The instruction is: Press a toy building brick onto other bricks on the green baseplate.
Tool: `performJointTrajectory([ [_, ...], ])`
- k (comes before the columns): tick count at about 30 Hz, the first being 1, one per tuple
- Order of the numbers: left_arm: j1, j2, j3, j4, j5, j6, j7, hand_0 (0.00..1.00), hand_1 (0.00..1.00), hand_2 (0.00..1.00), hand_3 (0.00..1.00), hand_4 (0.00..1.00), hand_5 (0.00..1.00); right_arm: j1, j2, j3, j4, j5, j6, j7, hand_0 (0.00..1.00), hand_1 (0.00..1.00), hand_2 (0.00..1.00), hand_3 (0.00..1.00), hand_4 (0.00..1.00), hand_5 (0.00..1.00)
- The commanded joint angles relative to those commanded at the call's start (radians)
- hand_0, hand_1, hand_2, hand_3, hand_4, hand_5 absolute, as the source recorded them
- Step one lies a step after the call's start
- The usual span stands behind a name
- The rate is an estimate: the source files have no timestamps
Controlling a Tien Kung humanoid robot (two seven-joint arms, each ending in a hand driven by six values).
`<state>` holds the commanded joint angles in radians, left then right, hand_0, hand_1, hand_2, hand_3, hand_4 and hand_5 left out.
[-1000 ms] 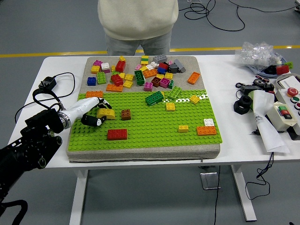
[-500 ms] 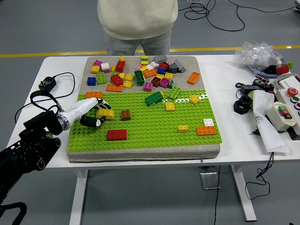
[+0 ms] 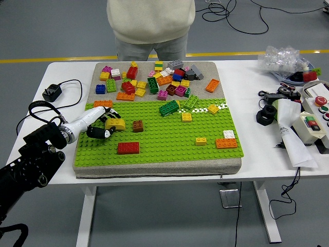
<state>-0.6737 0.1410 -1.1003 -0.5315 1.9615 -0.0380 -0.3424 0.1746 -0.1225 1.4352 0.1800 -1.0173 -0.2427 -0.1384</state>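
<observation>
The white table [image 3: 247, 159] carries a padded board whose near part is the green baseplate [image 3: 164, 139]; the grey strip at its far side holds a loose pile of bricks [image 3: 154, 80] in many colours. At twelve o'clock a person [image 3: 150, 23] in a cream top stands at the far edge, hands out of sight. From eight o'clock the black left arm [image 3: 31, 164] reaches in, and its white left hand [image 3: 95, 124] lies over the baseplate's nine o'clock edge, fingers curled down beside a yellow brick [image 3: 115, 123]. Whether they actually grip the brick cannot be told. That brick sits on the baseplate's left part, its long axis running roughly nine to three. A brown brick [image 3: 138, 125] stands just at its three o'clock, and a red brick [image 3: 128, 147] lies at about five o'clock from it, long axis also nine to three. At three o'clock on the baseplate sit an orange brick [image 3: 226, 143] and a small yellow brick [image 3: 201, 141].
</observation>
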Motion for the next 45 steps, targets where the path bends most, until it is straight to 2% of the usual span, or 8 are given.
performJointTrajectory([
  [6,0.022,0.006,-0.034,-0.049,0.005,-0.005,0.004,0.631,0.612,0.551,0.552,0.002,0.002,-0.003,-0.001,0.002,0.000,-0.002,0.002,-0.002,0.802,0.732,0.755,0.746,0.998,0.668],
  [12,0.059,0.024,-0.077,-0.141,0.013,-0.011,0.012,0.630,0.610,0.552,0.548,0.002,0.002,-0.006,-0.002,0.005,0.000,-0.003,0.004,-0.002,0.802,0.732,0.755,0.745,0.998,0.669],
  [19,0.139,0.051,-0.099,-0.302,0.003,-0.020,0.035,0.620,0.601,0.548,0.543,0.002,0.002,-0.007,-0.007,0.013,0.000,-0.003,0.006,0.001,0.802,0.732,0.755,0.745,0.998,0.668],
  [27,0.239,0.054,-0.118,-0.467,0.005,-0.034,0.061,0.619,0.603,0.549,0.540,0.002,0.002,-0.010,-0.013,0.025,0.000,-0.005,0.012,0.006,0.802,0.731,0.755,0.745,0.998,0.670],
  [31,0.281,0.049,-0.122,-0.526,0.015,-0.038,0.071,0.617,0.604,0.550,0.541,0.002,0.002,-0.009,-0.016,0.029,0.000,-0.005,0.014,0.009,0.802,0.731,0.755,0.747,0.998,0.669],
  [33,0.285,0.049,-0.122,-0.532,0.016,-0.038,0.073,0.617,0.604,0.550,0.541,0.002,0.002,-0.009,-0.016,0.029,0.000,-0.006,0.014,0.010,0.802,0.731,0.755,0.747,0.998,0.669],
  [37,0.326,0.039,-0.112,-0.578,0.025,-0.039,0.085,0.618,0.603,0.550,0.540,0.002,0.002,-0.011,-0.020,0.034,0.000,-0.007,0.018,0.010,0.802,0.731,0.754,0.745,0.998,0.669],
  [45,0.362,0.029,-0.100,-0.596,0.035,-0.040,0.091,0.619,0.602,0.551,0.541,0.002,0.002,-0.008,-0.023,0.035,0.000,-0.007,0.017,0.009,0.802,0.730,0.754,0.745,0.998,0.667],
])
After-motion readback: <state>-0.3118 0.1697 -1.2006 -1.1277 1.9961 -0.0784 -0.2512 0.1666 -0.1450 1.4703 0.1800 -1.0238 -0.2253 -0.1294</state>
